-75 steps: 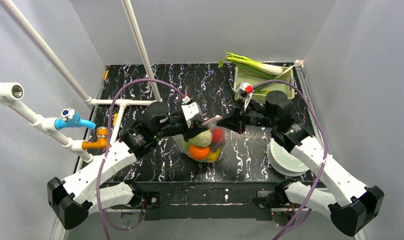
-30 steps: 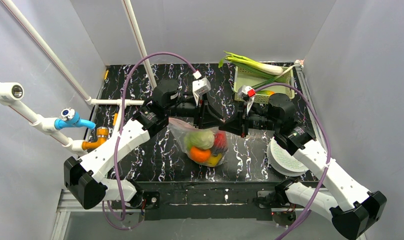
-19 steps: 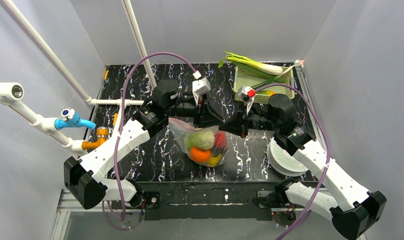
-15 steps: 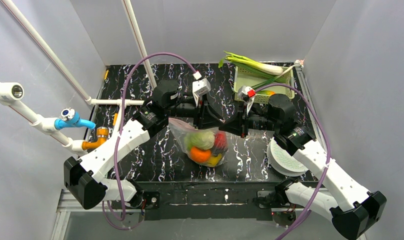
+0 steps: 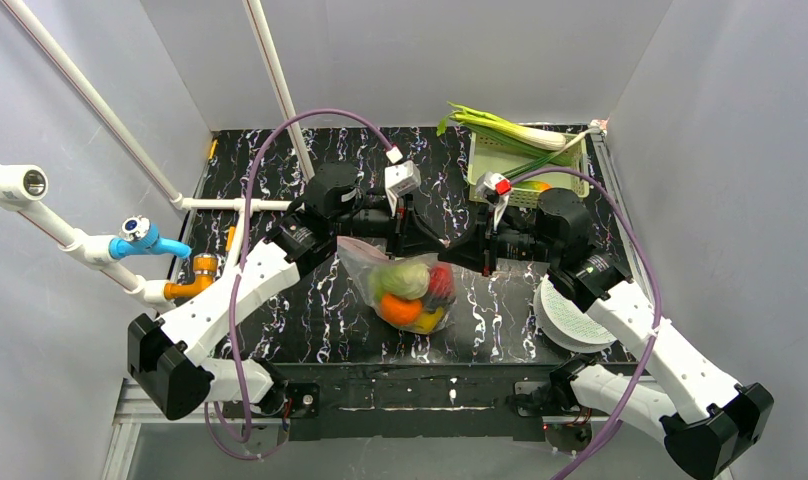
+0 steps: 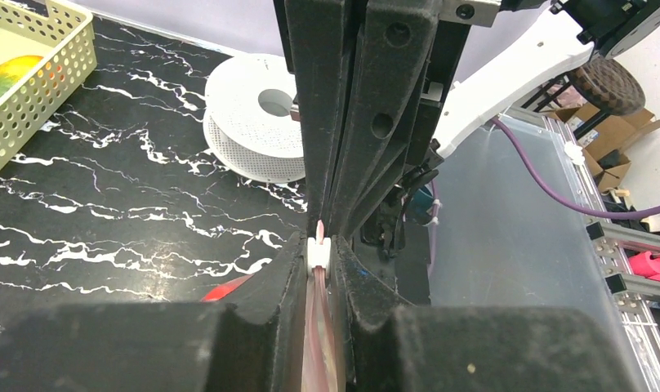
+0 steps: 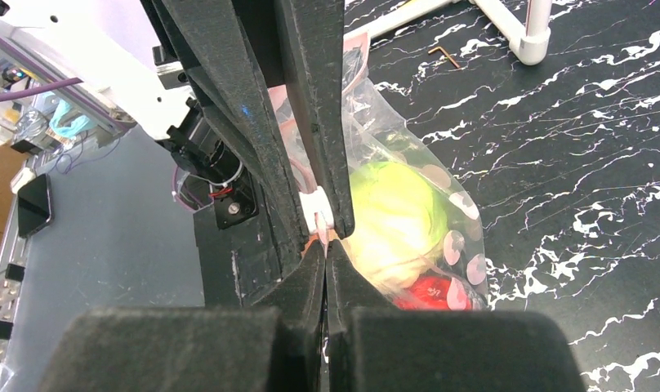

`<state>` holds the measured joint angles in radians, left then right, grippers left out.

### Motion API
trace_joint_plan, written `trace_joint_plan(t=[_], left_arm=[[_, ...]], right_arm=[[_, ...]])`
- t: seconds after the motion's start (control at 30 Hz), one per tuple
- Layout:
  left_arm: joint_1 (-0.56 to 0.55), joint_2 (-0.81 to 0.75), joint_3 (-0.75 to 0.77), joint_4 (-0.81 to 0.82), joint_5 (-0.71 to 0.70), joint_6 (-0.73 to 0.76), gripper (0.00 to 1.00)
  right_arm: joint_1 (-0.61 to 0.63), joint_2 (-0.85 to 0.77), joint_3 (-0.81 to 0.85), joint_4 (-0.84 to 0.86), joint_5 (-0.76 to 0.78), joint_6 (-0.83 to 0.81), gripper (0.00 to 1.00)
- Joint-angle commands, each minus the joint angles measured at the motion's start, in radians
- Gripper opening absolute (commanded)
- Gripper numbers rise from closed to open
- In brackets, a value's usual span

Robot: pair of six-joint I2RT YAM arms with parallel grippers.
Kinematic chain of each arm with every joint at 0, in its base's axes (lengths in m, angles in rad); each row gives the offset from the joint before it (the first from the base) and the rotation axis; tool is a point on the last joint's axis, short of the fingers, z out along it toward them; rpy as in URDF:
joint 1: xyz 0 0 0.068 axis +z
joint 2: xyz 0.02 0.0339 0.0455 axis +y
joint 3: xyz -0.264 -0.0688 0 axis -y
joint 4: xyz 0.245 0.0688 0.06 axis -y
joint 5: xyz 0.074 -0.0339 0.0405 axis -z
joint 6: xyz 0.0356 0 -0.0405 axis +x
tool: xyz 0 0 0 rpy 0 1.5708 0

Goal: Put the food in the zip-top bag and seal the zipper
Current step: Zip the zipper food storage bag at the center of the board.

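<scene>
Food (image 5: 408,290) sits bunched in the near, lower end of the zip-top bag (image 5: 358,262). At the bag's far top edge, the right gripper (image 7: 325,247) is pinched tight on the zipper (image 6: 318,314), and the left gripper (image 6: 319,255) clamps the same strip right beside it. Best to anchor one end taut and slide the other evenly along.

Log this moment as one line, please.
step: sealing | left gripper: shut on zipper | right gripper: shut on zipper | food: in bag
</scene>
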<state>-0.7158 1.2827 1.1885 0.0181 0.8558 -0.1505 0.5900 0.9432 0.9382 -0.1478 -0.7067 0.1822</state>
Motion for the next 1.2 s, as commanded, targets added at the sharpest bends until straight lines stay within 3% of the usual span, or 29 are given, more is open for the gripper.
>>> trace_joint_plan(t=[0.0,0.13,0.53,0.77,0.97,1.17], left_arm=[[0.002,-0.055,-0.024,0.015,0.008,0.014,0.07],[0.002,-0.075,-0.034,-0.01,-0.014,0.043,0.0],[0.002,-0.14,-0.052,-0.115,-0.161,0.133,0.0],[0.002,-0.183,-0.058,-0.152,-0.254,0.199,0.0],[0.002,-0.234,-0.079,-0.169,-0.414,0.262,0.0],[0.002,-0.256,-0.089,-0.174,-0.436,0.288,0.0]], right_arm=[[-0.002,-0.005,0.009,0.062,0.02,0.022,0.01],[-0.002,-0.019,-0.009,0.079,0.095,0.052,0.01],[-0.003,-0.138,-0.122,0.138,0.533,0.216,0.01],[-0.003,-0.178,-0.125,0.073,0.79,0.236,0.01],[-0.005,-0.172,-0.094,-0.005,0.957,0.234,0.01],[-0.012,-0.191,-0.079,-0.079,1.149,0.247,0.01]])
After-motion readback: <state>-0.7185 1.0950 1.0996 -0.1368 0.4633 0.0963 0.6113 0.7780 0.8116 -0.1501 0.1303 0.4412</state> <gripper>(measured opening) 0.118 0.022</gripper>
